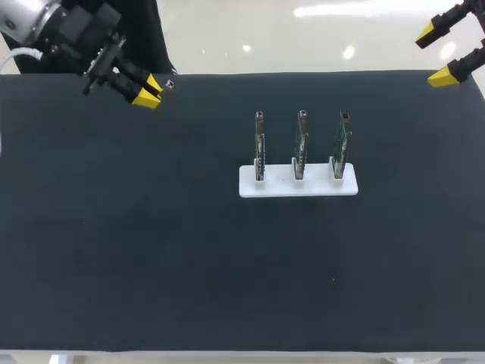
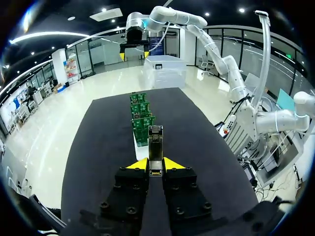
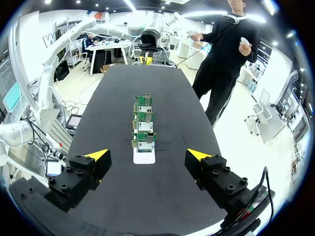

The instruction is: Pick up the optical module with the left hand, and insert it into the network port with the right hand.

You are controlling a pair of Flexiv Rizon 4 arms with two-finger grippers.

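The optical module (image 2: 155, 147), a slim metal bar, sticks out forward between the yellow tips of my left gripper (image 2: 155, 163), which is shut on it. In the head view that gripper (image 1: 145, 91) hovers over the table's far left corner, and the module's end (image 1: 168, 85) pokes out past its tips. Three upright green circuit boards (image 1: 301, 144) with network ports stand in a white holder (image 1: 297, 186) right of the table's middle. My right gripper (image 1: 443, 53) hangs wide open and empty at the far right corner. In its own view, the boards (image 3: 143, 123) stand in a row ahead of it (image 3: 147, 156).
The black table mat (image 1: 151, 250) carries nothing besides the holder. From the left wrist the boards (image 2: 140, 118) stand in a line straight ahead of the module.
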